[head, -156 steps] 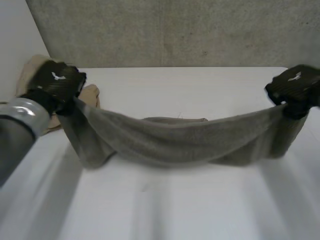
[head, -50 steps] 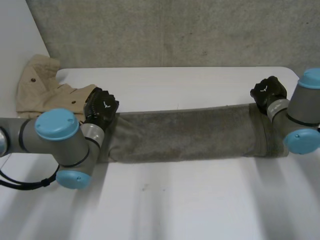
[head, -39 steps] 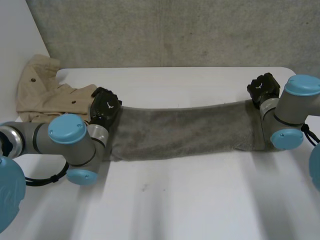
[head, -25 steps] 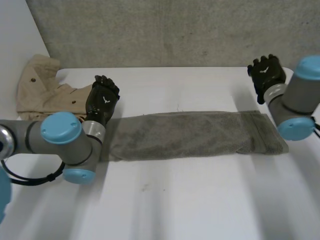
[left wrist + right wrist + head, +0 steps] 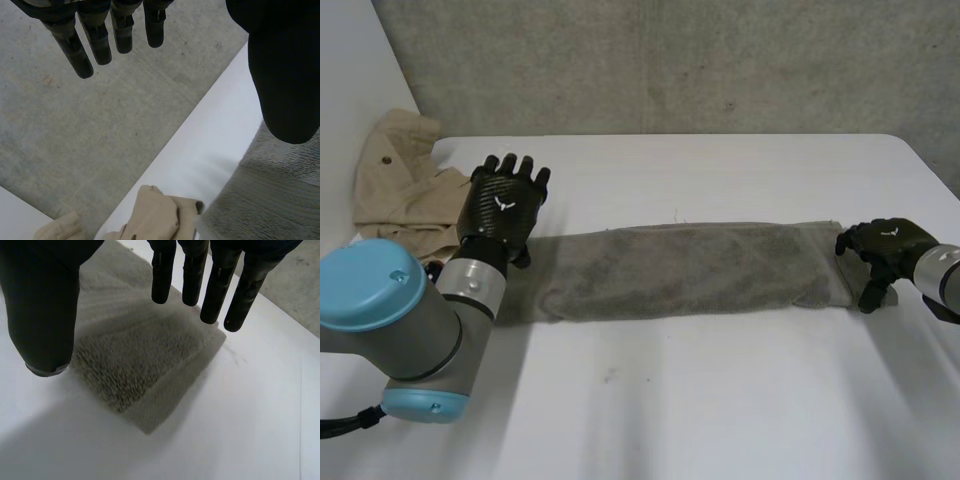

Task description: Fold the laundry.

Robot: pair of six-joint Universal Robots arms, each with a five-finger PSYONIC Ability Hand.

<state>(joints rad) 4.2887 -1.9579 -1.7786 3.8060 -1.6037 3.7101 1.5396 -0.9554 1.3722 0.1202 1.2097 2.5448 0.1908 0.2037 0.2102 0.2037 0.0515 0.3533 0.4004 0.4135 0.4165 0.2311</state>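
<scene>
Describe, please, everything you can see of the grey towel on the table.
The grey towel looks like terry cloth, folded into a long narrow band, with layers showing at its right end. It lies flat across the white table, reaching from the open left hand to the open right hand, neither gripping it. A beige garment lies just beyond its left end.

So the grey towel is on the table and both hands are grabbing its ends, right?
No. The grey towel lies on the table, but the left hand and right hand are open by its ends, grabbing nothing; the wrist views show it.
</scene>
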